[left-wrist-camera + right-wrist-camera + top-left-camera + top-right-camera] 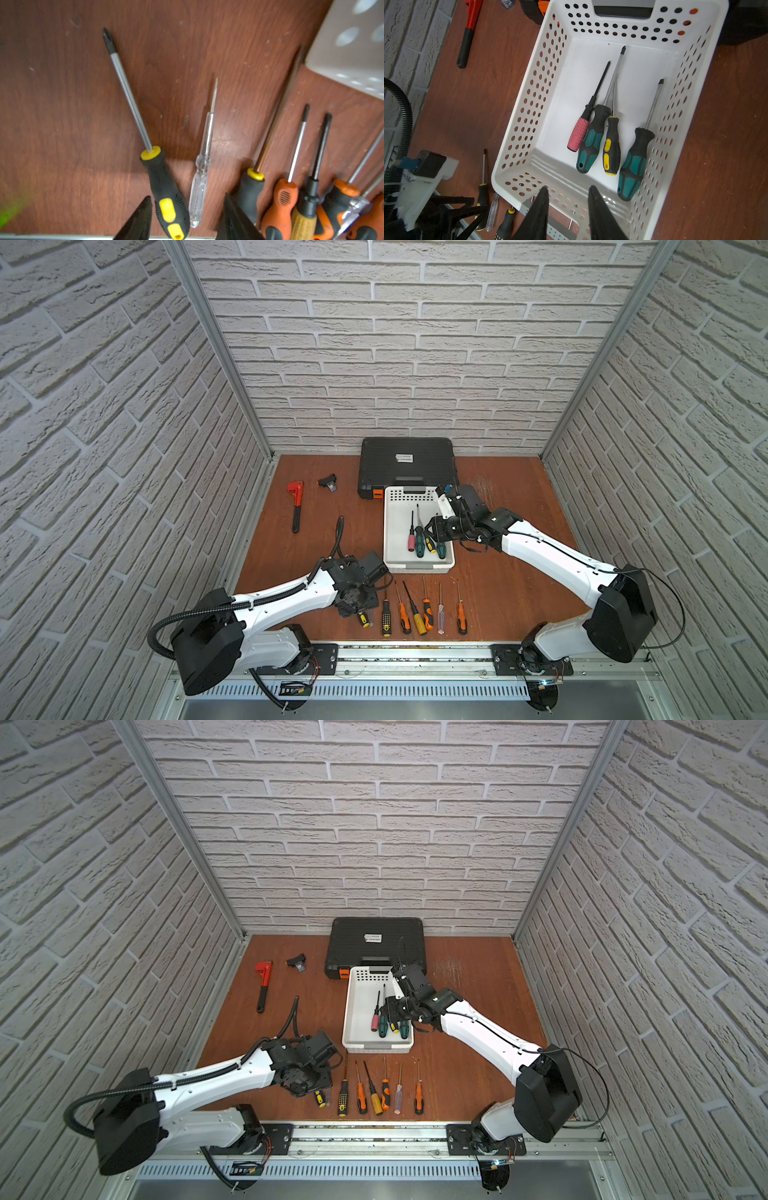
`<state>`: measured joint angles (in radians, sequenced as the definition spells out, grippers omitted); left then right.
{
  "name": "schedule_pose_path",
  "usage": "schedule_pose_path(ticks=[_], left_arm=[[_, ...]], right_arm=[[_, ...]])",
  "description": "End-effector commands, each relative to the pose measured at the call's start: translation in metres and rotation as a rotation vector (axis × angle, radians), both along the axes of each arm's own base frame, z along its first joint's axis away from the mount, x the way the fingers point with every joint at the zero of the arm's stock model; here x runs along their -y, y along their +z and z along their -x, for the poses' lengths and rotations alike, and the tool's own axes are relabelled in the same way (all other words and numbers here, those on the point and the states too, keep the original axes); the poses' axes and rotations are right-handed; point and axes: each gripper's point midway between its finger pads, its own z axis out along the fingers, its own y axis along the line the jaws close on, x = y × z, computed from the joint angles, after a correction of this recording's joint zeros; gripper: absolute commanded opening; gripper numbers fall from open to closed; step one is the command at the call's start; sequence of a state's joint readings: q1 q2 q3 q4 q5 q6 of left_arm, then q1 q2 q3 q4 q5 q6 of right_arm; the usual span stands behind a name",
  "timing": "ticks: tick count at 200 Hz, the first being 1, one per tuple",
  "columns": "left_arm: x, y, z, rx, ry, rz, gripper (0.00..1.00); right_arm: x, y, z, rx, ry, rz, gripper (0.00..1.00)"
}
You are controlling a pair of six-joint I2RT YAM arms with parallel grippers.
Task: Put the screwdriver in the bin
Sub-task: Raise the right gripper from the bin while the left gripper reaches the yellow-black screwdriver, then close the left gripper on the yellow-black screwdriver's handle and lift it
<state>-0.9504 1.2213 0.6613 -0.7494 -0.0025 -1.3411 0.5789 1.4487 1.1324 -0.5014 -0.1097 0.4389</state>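
The black-and-yellow screwdriver (pixel 164 187) lies flat on the bench (pixel 498 593) at the left end of the row of tools along the near edge, outside the bin. In both top views only the butt of its handle shows under the left arm. The left gripper (pixel 187 197) hangs over that handle with its fingers spread, one on each side, released and clasping nothing. A small clear-handled screwdriver (pixel 200 187) lies just beside the handle, also between the fingers.

Further along the row lie more drivers, their shafts pointing toward the bin: a black one with yellow dots (pixel 386 616), orange ones, a wooden-handled one (pixel 417 618).

The bin (pixel 533 104) stands just behind the row and against the front of the black tool case (pixel 407 464). It holds four drivers side by side: a pink-handled driver (pixel 578 135), a teal-and-black driver (pixel 591 141), a yellow-spotted black driver (pixel 611 149) and a second teal driver (pixel 633 162) close to the wall. The right gripper (pixel 568 188) hovers above the bin's near end, its fingers apart and empty.

Well off to the left lies a red pipe wrench (pixel 295 506).
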Motion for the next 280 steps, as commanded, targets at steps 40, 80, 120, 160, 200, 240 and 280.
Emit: schedule_pose_path(ticks=[40, 80, 120, 160, 200, 240, 280], left_arm=[[-0.004, -0.001, 0.008, 0.014, 0.068, -0.023, 0.54], [-0.019, 0.001, 0.009, 0.040, 0.115, -0.033, 0.50], [-0.020, -0.014, 0.017, 0.007, 0.137, -0.015, 0.48], [-0.024, -0.021, 0.019, 0.000, 0.145, -0.026, 0.47], [-0.022, -0.034, 0.021, -0.020, 0.147, -0.015, 0.46], [-0.023, -0.040, 0.024, -0.035, 0.136, -0.024, 0.35], [-0.030, -0.026, 0.016, 0.014, 0.137, -0.056, 0.12]], right_arm=[[-0.006, 0.003, -0.001, 0.018, 0.003, -0.040, 0.34], [-0.011, -0.006, -0.001, -0.013, 0.010, -0.047, 0.33], [-0.014, -0.008, -0.001, -0.024, 0.007, -0.051, 0.33], [-0.015, -0.008, 0.000, -0.031, 0.009, -0.047, 0.32], [-0.017, -0.010, 0.000, -0.037, 0.009, -0.047, 0.32], [-0.018, -0.009, 0.001, -0.037, 0.013, -0.044, 0.32], [-0.020, -0.011, 0.000, -0.039, 0.015, -0.045, 0.32]])
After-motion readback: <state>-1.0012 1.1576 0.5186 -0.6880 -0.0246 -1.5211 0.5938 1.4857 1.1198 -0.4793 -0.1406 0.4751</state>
